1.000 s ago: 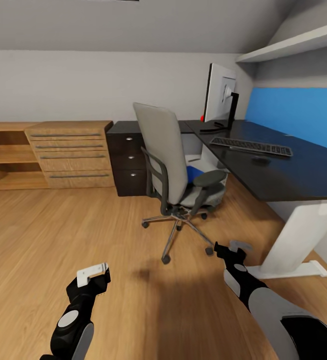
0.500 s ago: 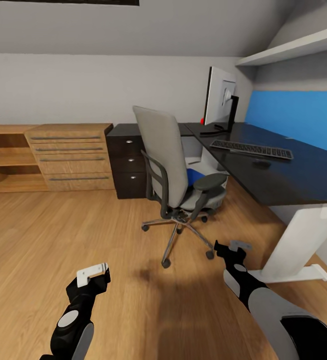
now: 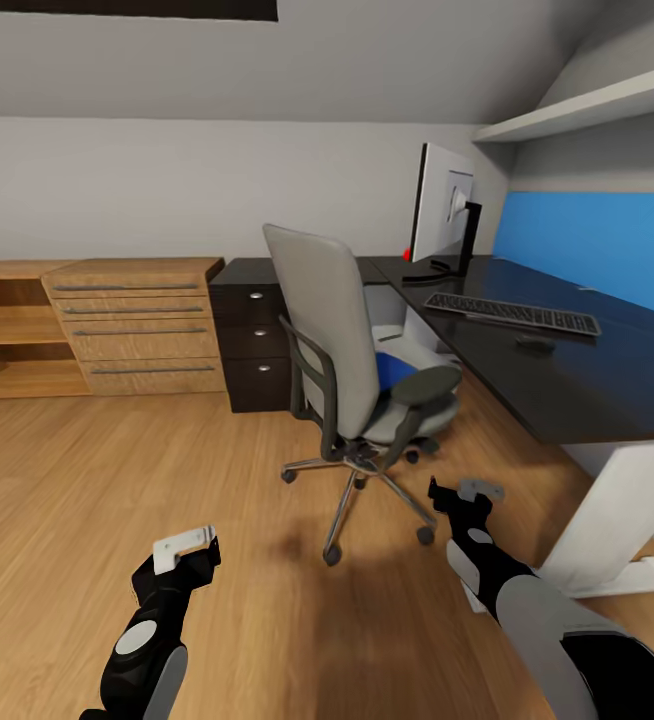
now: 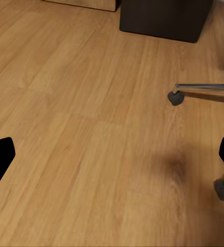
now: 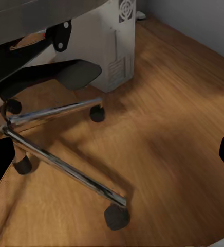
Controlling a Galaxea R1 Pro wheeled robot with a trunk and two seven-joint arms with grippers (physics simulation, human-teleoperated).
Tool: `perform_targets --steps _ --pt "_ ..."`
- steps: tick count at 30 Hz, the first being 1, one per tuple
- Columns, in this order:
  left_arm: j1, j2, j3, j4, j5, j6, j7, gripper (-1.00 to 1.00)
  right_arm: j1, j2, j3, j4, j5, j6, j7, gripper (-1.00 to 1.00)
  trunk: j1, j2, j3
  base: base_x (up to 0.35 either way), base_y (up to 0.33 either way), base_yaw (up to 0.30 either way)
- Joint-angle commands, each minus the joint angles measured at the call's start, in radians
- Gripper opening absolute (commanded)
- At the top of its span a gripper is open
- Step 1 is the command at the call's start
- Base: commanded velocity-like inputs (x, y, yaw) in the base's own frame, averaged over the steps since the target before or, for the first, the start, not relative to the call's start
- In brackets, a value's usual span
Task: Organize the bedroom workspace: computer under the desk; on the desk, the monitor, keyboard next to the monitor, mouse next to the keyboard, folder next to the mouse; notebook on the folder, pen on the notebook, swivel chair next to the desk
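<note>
The grey swivel chair (image 3: 339, 330) stands on the wood floor in front of the black desk (image 3: 607, 385), with a blue folder (image 3: 395, 371) on its seat. On the desk are the monitor (image 3: 439, 205), the keyboard (image 3: 513, 313) and, just nearer, the mouse (image 3: 534, 342). The white computer tower (image 5: 114, 49) stands under the desk behind the chair's base (image 5: 60, 159). My left gripper (image 3: 189, 546) is low over the floor, open and empty. My right gripper (image 3: 473, 492) hovers near the chair's wheels, also open and empty.
A dark drawer cabinet (image 3: 255, 345) and a wooden drawer unit (image 3: 137, 325) with open shelves (image 3: 7, 335) line the back wall. The desk's white leg (image 3: 617, 510) stands right of my right arm. A wall shelf (image 3: 592, 102) hangs above the desk.
The whole view has shifted: the camera has come closer to the chair and desk, which look larger. Both arms keep the same pose.
</note>
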Motion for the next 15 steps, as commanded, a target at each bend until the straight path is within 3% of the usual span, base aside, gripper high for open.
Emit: perform_targets --steps 1,15 --pt "-0.001 0.0 -0.001 -0.001 0.009 0.002 0.008 1.0 -0.001 0.0 0.004 0.001 -0.007 -0.004 -0.001 1.0 0.0 0.0 0.0 0.318 0.0 0.0" --pt "-0.001 0.0 -0.001 0.0 0.007 0.004 0.008 1.0 -0.001 0.0 0.004 0.0 -0.004 -0.004 -0.001 1.0 0.0 0.0 0.002 0.314 -0.028 0.0"
